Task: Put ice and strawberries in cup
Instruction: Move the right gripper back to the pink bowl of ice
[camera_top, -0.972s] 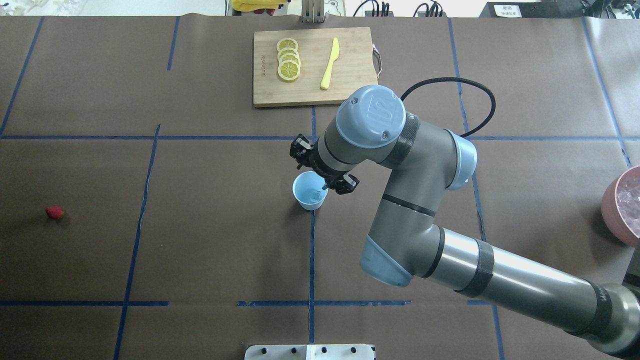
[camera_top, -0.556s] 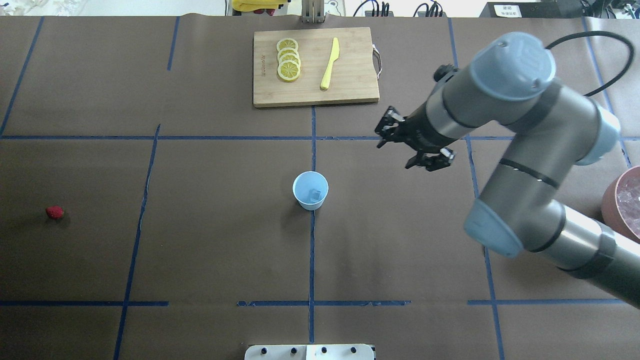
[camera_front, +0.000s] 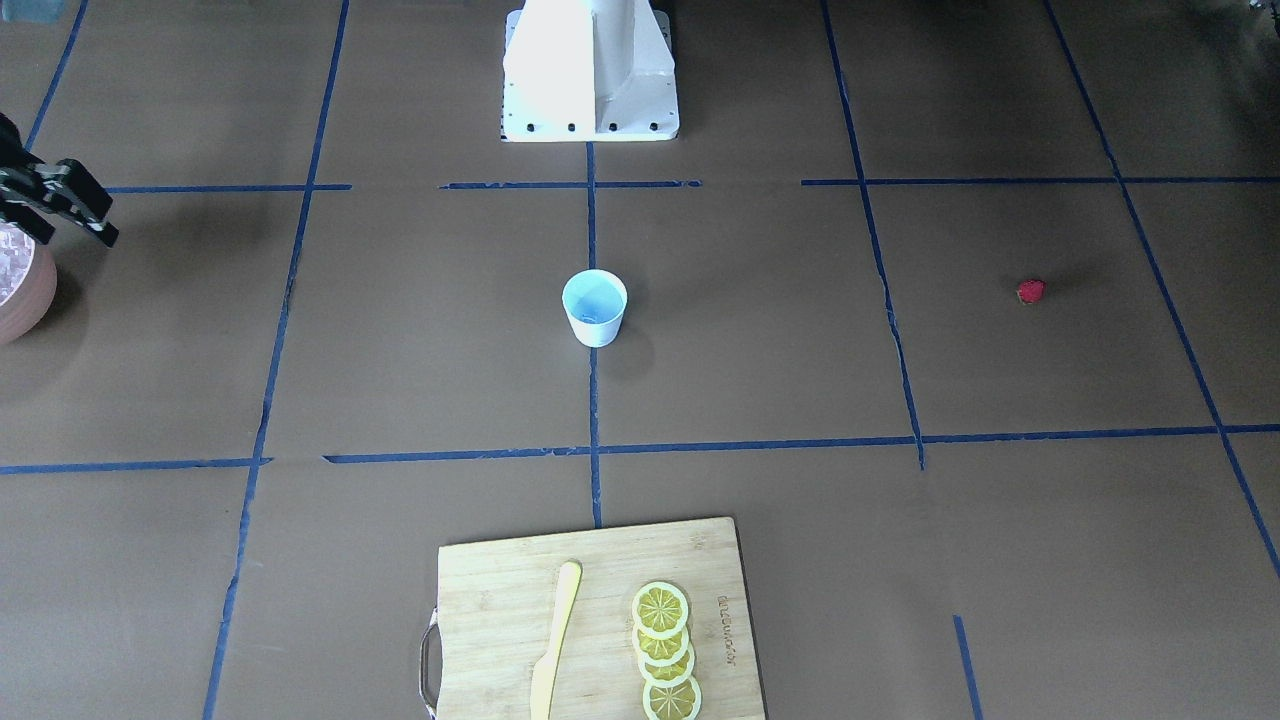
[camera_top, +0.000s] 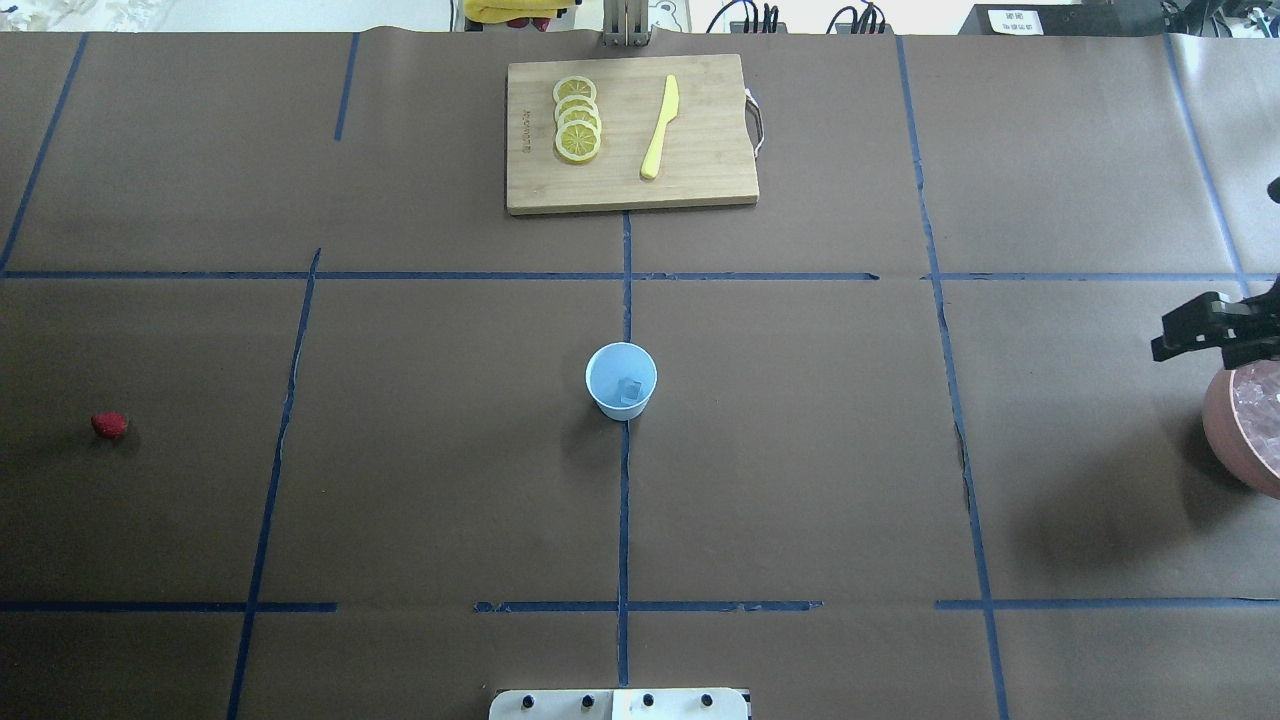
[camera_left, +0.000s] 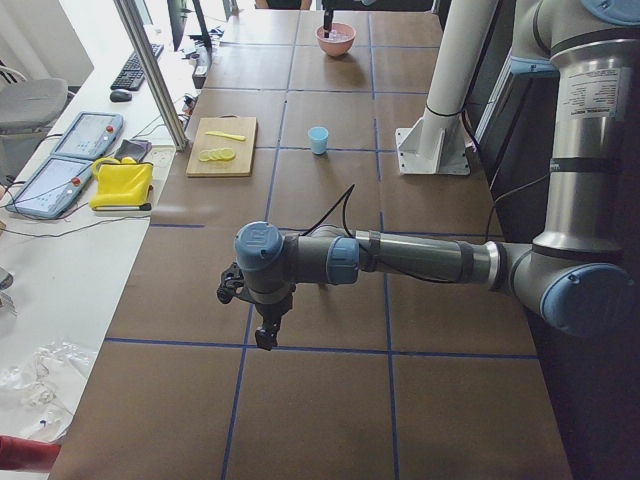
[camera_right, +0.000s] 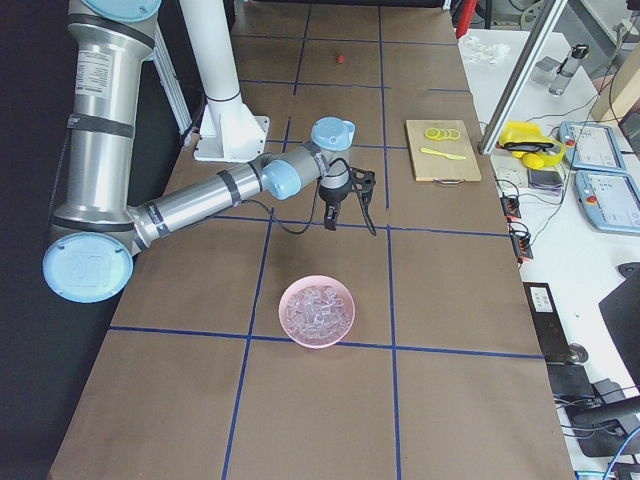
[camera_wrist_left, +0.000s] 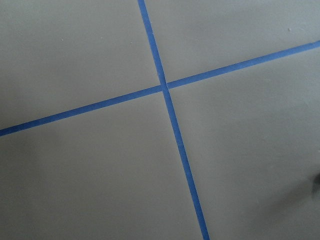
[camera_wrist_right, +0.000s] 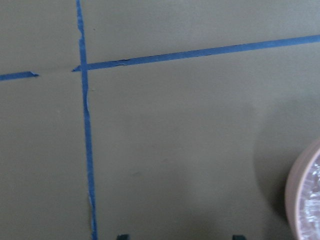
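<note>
The right arm (camera_right: 200, 205) stretches low over the table (camera_top: 800, 500), wrist bent down. The right gripper (camera_right: 351, 226) is empty, fingers spread, just beyond the pink bowl (camera_right: 318, 343) of ice (camera_right: 316, 308). The left arm (camera_left: 400, 258) reaches out level; whether the left gripper (camera_left: 248, 312) is open or closed cannot be told. The cup (camera_top: 602, 372), mid-table, holds one cube. The strawberry (camera_top: 110, 425) lies well apart on the robot's left.

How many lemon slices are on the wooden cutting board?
4. The lemon slices lie in one overlapping row on the cutting board, left of the yellow knife in the overhead view; another could hide beneath.
</note>
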